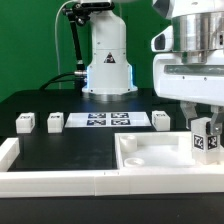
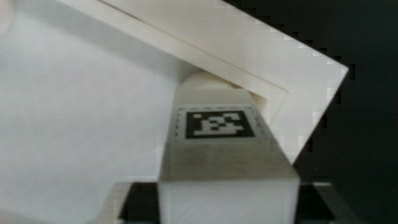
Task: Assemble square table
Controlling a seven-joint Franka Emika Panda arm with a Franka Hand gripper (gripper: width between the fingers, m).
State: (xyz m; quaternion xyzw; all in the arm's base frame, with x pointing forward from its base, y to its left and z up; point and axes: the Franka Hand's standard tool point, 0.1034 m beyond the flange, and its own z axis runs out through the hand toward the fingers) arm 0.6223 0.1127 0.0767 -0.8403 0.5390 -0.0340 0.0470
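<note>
- Fingers [image 1: 191, 124]: closed partway on the held leg [image 1: 204, 140], which stands upright with tags facing the exterior view.
- Square panel [image 1: 150, 158]: on the worktop [image 1: 60, 145] at 5 o'clock, rim up; the held leg is at its 4 o'clock corner.
- Loose legs: outer leg [image 1: 25, 122] and inner leg [image 1: 55, 122] at 9 o'clock of the marker board [image 1: 103, 120]; third leg [image 1: 162, 119] at its 3 o'clock.

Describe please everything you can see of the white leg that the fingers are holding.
The leg is a short white block, plastic by its look, with black-and-white square tags on at least two side faces. It stands about upright, clamped between the fingers of the gripper, above the square panel by its near rim, at the exterior view's right. In the wrist view its end reaches a rimmed corner of the panel; whether it is seated there I cannot tell.
</note>
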